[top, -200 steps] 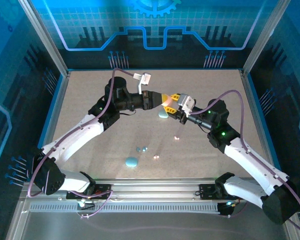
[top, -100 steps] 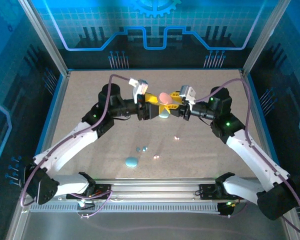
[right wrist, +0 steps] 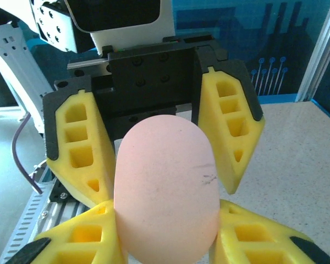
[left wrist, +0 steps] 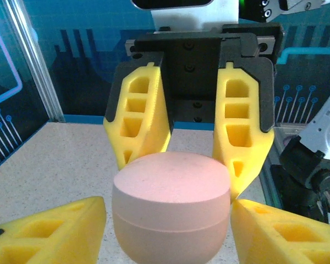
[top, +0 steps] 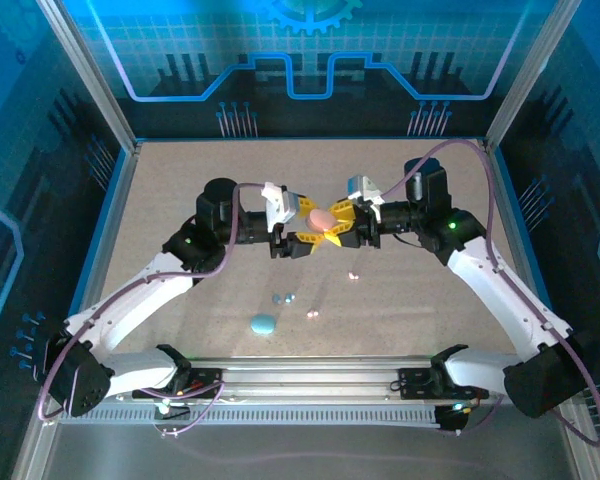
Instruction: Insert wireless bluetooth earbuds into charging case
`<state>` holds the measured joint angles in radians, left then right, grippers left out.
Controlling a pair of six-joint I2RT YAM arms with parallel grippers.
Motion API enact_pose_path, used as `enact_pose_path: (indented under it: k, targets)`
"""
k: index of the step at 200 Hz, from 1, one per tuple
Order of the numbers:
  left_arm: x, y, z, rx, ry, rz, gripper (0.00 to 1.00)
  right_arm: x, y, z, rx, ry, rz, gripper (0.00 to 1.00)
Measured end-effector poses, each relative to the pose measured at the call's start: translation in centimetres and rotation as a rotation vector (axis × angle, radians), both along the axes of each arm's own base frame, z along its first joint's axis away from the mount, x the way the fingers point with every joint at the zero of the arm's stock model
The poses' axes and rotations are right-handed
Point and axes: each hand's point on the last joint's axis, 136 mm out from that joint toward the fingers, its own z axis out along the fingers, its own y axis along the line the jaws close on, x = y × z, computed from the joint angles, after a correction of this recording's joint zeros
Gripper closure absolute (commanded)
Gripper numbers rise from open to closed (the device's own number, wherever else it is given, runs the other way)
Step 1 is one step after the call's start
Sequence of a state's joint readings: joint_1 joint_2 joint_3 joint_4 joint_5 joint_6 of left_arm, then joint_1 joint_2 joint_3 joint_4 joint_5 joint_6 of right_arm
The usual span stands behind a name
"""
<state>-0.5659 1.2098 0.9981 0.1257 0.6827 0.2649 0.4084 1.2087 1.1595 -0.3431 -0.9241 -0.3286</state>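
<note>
From above, the pink case [top: 323, 216] is seen lifted off the desk [top: 180, 200], with the left hand [top: 312, 222] and the right hand [top: 335, 222] brought against it from opposite sides. The earbuds [top: 283, 297] are scattered loose on the desk, on the arm-base side of the pink case and well apart from it: a blue and a teal one together, and pinkish specks nearer to it. A blue case [top: 263, 324] lies farther from the pink case than the earbuds do.

In the left wrist view, the pink case is framed by the left hand's own fingers [left wrist: 49, 231] low at either side, with the right hand's fingers above it. A closed seam is visible around the case. The left hand is held about half open around the case. One finger is touching it and a thin gap is left at the other, so no firm clamp is shown.

In the right wrist view, the pink case is pressed between the right hand's fingers [right wrist: 82, 236], which are narrowly set and appear closed on it. The two-sided hold is probably meant for parting the lid, so that earbuds can be put in.
</note>
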Motion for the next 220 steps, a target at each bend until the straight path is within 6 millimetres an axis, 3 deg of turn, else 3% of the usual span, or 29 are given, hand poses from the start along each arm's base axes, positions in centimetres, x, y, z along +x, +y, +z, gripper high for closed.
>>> enact_pose_path:
  k: [64,136,202,220]
  targets:
    - [-0.77,-0.31,0.18,0.007,0.034,-0.054,0.55,-0.28,-0.13,-0.54,-0.019,0.002,0.020,0.68]
    - [-0.86,-0.38,0.05,0.025,0.060,-0.066,0.47,-0.46,-0.14,-0.42,-0.013,-0.002,0.032,0.68]
    - [-0.81,-0.44,0.09,0.030,0.069,-0.069,0.52,-0.37,-0.11,-0.28,-0.009,-0.008,0.030,0.68]
    - [-0.79,-0.47,0.10,0.032,0.071,-0.070,0.48,-0.32,-0.13,-0.28,-0.009,-0.008,0.029,0.68]
